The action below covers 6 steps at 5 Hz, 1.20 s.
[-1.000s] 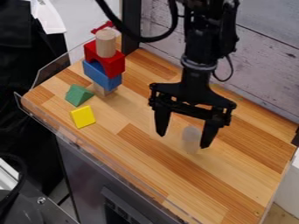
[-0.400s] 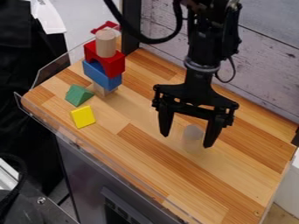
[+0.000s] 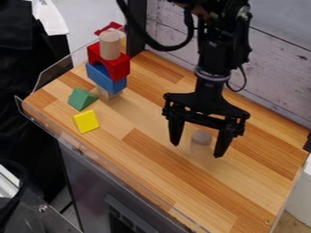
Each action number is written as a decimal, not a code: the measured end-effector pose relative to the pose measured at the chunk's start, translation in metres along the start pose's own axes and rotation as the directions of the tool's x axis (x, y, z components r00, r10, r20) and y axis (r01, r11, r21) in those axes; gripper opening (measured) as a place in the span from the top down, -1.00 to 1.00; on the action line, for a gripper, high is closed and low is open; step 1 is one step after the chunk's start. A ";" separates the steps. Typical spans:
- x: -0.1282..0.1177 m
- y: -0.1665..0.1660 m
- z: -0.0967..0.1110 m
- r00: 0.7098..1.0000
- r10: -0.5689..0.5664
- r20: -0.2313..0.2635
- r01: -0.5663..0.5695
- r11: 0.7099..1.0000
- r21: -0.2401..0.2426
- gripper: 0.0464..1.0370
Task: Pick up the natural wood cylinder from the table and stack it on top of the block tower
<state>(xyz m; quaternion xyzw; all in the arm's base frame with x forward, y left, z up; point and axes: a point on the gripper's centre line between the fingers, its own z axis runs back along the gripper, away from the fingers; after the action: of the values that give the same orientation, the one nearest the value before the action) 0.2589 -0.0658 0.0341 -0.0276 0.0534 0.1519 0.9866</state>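
Tool (image 3: pixel 197 150) hung low over the worktop (image 3: pixel 158 159), its fingers spread apart. A pale cylinder (image 3: pixel 201 138) appeared upright in the gap between them, with space visible on either side. Farther off, a yellow block (image 3: pixel 86 121) lay near a green triangular block (image 3: pixel 82 98). Beyond stood a stack: wooden block (image 3: pixel 108 93) lowest, then blue block (image 3: pixel 106 78), red arch (image 3: pixel 112 62), wooden cylinder (image 3: pixel 110 45) on top.

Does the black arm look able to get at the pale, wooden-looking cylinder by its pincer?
Likely yes: the pincer is open, the cylinder shows between its fingers, and no other block crowds it, though height is unclear.
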 end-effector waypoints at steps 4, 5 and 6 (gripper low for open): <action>0.017 0.006 0.001 0.997 0.051 0.050 -0.052 0.998 0.022 0.06; 0.018 0.019 0.043 0.983 0.085 0.165 -0.077 0.996 -0.052 0.06; 0.021 0.034 0.083 0.977 0.031 0.213 -0.007 0.994 -0.113 0.06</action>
<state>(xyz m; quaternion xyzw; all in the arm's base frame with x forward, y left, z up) 0.2762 -0.0211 0.1125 -0.0658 -0.0617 0.1661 0.9820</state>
